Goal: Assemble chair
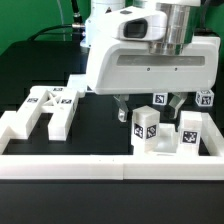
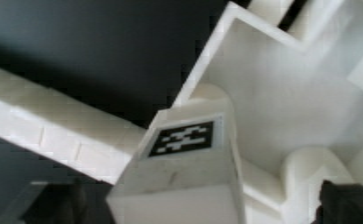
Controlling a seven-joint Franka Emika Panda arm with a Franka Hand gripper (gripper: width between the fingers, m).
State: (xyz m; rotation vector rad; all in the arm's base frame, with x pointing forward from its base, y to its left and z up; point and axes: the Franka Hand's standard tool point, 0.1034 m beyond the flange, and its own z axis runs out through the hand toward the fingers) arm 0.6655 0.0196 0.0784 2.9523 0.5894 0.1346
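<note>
Evidently, jaws stood wide open, nothing gripped, hovering over tagged chair blocks [image 1: 150, 128] at table's [image 1: 100, 135] 4 o'clock; other chair pieces [image 1: 60, 115] lay at 9 o'clock, well apart.

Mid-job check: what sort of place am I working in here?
Probably a lab robot test bench rather than a home or factory. A black tabletop is fenced by a low white border wall, the white chair parts carry square marker tags, and a Franka arm hangs over them.
</note>
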